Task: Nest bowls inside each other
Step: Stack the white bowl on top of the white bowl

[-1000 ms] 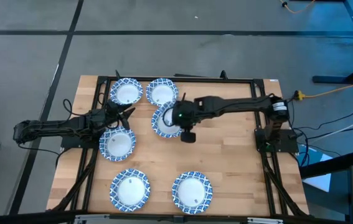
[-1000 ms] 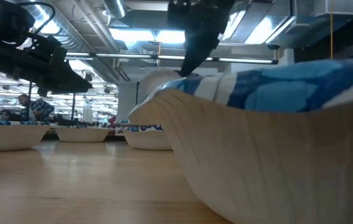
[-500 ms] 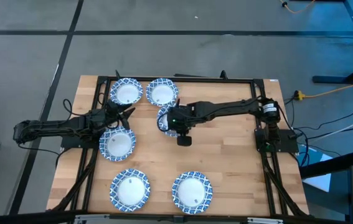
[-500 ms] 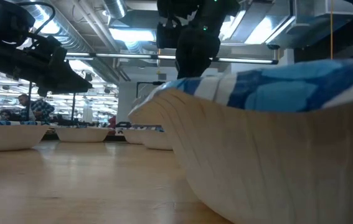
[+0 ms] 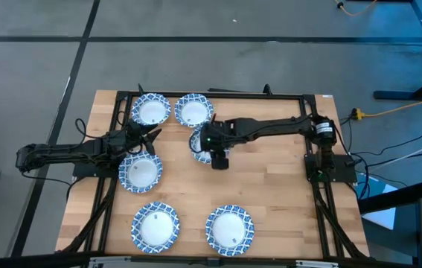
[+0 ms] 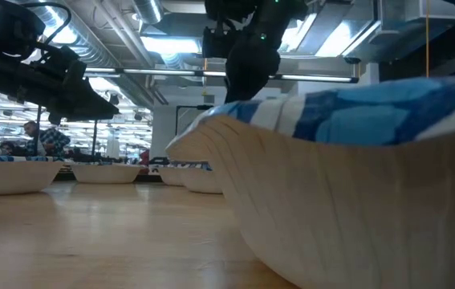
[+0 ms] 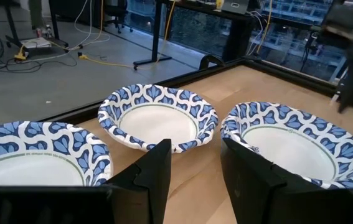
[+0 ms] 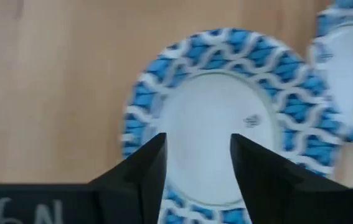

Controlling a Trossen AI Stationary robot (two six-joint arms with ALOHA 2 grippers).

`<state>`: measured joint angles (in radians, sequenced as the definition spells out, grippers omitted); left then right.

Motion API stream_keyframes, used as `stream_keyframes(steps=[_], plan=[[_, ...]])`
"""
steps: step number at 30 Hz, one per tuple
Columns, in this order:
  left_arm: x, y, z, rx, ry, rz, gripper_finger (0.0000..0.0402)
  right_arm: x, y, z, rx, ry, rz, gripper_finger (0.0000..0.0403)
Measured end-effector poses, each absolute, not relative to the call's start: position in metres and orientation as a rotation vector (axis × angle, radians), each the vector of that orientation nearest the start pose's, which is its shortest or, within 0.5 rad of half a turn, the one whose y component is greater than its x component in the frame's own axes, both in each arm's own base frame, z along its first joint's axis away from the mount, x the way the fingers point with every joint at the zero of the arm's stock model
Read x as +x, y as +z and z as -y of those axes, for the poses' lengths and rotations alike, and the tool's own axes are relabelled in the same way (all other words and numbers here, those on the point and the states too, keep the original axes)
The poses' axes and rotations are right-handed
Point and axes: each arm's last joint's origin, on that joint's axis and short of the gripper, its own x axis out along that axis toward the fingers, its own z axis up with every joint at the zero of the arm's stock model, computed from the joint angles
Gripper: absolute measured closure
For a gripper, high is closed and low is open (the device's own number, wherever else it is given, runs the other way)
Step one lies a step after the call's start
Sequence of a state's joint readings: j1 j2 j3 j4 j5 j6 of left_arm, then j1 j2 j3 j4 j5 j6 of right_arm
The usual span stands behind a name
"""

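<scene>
Now right gripper (image 5: 212,154) hovers over centre bowl (image 5: 198,141), fingers apart, nothing held. We'd straddle rim at 6 o'clock, then pinch. Left gripper (image 5: 142,137) idle, apart, between bowls at 10 o'clock.

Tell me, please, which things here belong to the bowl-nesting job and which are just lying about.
Job: far bowls; middle bowl under the open jaws of the right arm; bowl beside the waiting left arm; near bowls.
Lying about: black frame; yellow cable.

Middle bowl (image 5: 199,143) half under arm
</scene>
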<state>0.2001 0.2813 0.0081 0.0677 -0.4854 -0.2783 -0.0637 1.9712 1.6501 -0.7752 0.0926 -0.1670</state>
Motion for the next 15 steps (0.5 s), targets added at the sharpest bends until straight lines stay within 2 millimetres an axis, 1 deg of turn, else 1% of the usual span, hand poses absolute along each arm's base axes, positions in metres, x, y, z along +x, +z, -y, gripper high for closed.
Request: stream_keyframes(steps=[3,6,10,13,15], plan=[[0.105,0.149,-0.035,-0.237,0.707,-0.111,0.0269,0.415,0.241,0.049,-0.135,-0.084,-1.105,0.0221],[0.105,0.149,-0.035,-0.237,0.707,-0.111,0.0269,0.413,0.243,0.076,-0.036,-0.071,-1.072,0.0224],[0.105,0.149,-0.035,-0.237,0.707,-0.111,0.0269,0.409,0.246,0.112,0.091,-0.052,-1.002,0.0236],[0.105,0.149,-0.035,-0.237,0.707,-0.111,0.0269,0.406,0.249,0.139,0.156,-0.102,-0.928,0.0246],[0.105,0.149,-0.035,-0.237,0.707,-0.111,0.0269,0.403,0.252,0.156,0.236,-0.125,-0.871,0.0251]])
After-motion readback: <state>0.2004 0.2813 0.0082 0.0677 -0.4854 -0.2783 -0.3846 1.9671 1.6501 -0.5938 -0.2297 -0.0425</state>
